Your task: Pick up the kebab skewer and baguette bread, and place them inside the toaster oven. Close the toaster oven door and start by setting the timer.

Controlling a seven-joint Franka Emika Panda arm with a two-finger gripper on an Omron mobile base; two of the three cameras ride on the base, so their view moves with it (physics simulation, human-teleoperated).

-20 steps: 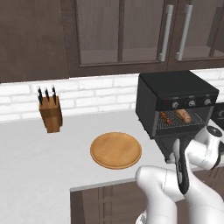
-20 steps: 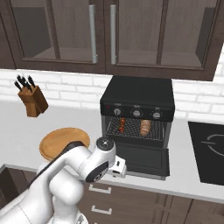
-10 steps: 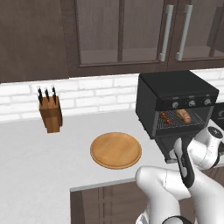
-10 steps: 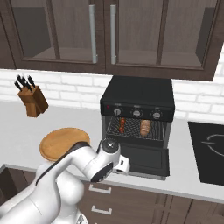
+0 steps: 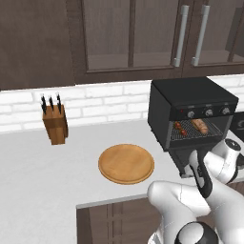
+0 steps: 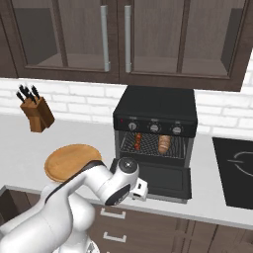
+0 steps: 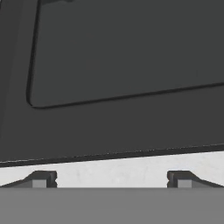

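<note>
Black and boxy, the toaster oven (image 6: 155,111) stands on the pale grey counter (image 5: 43,176) with its flat black door (image 6: 160,179) dropped open, lying nearly level out from the oven's front. The white arm's two-finger gripper (image 7: 111,179) hangs at the door's front edge, low and close; in the hand view its two small dark fingertips (image 7: 41,178) stand far apart, jaws wide with nothing between them, and just ahead of them runs a strip of pale counter, then the door's dark rim and its rounded dark window pane (image 7: 127,52).

Beyond the gripper, inside the oven on the wire rack (image 6: 150,147), lie both foods: the short thin kebab skewer with red and dark chunks (image 6: 138,141) on the left side and the small oblong brown baguette loaf (image 6: 164,143) on the right, apart from each other. Above them, still farther from the gripper, sits the row of three small round knobs (image 6: 154,127).

Off to the gripper's left on the counter lies the round wooden plate (image 5: 126,163), bare. Well past it, near the white brick wall (image 5: 105,102), stands the brown wooden knife block with dark handles (image 5: 55,125). To the gripper's right, a black cooktop (image 6: 237,170) is set in the counter. Dark wood cabinets with glass doors (image 6: 128,37) hang above.
</note>
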